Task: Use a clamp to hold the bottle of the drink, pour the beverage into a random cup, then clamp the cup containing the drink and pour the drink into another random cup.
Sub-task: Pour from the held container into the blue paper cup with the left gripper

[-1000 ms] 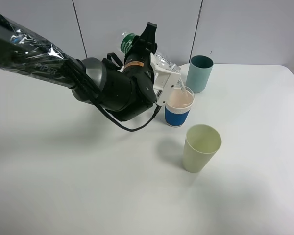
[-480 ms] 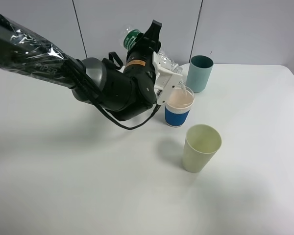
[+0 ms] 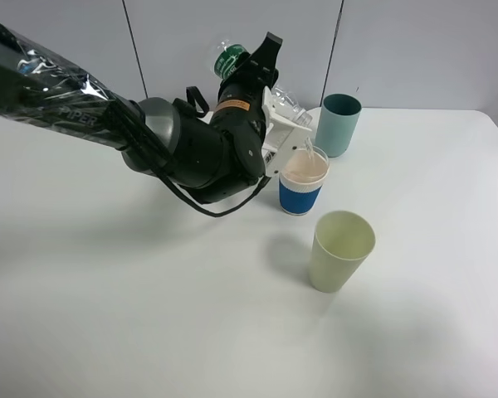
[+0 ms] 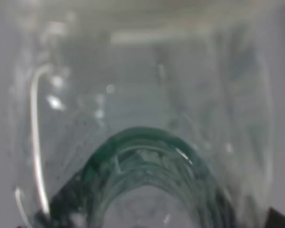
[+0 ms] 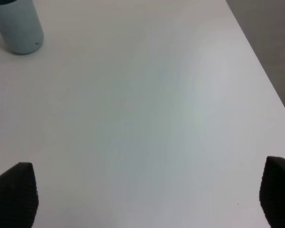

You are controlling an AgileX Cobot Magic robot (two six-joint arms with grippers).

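In the exterior high view my left gripper, white-jawed with an orange ring, is shut on the clear bottle. The bottle is tipped steeply, green-labelled end up and mouth down over the blue-banded cup. A thin stream runs into that cup, which holds pinkish liquid. The bottle's clear wall and green label fill the left wrist view. The teal cup stands just behind the blue-banded cup and shows in the right wrist view. My right gripper is open and empty over bare table, outside the exterior view.
A pale yellow-green cup stands in front of the blue-banded cup, nearer the camera. The white table has its right edge near the right gripper. The bulky black left arm reaches in from the upper left.
The left gripper has rotated further, lifting the bottle's green end higher and tilting it more steeply over the blue-banded cup. The cups have not moved.
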